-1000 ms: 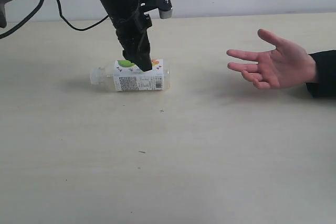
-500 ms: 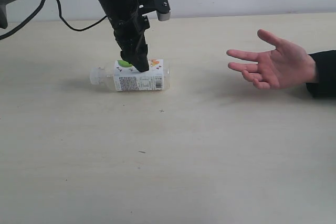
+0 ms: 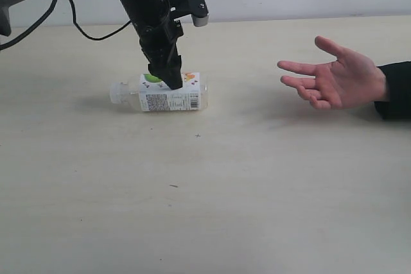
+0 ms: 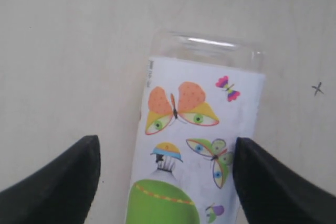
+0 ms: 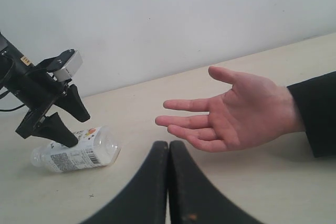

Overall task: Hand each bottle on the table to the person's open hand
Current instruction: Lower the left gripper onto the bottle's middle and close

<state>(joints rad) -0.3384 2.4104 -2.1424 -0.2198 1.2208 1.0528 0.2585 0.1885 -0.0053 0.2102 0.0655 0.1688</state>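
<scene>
Exterior view: left end effector (image 3: pixel 168 81) astride bottle (image 3: pixel 171 100), hand (image 3: pixel 335 83) well apart.

**Bottle to the left, hand to the right**

We see one bottle (image 3: pixel 168 97) lying on its side on the worktop (image 3: pixel 257 190), left of the middle, with its cap end pointing left. The left tool (image 3: pixel 170 81) stands directly over it, one finger on either side of its body. The person's open hand (image 3: pixel 337 81) hangs above the worktop at the right, well apart from the bottle.
</scene>
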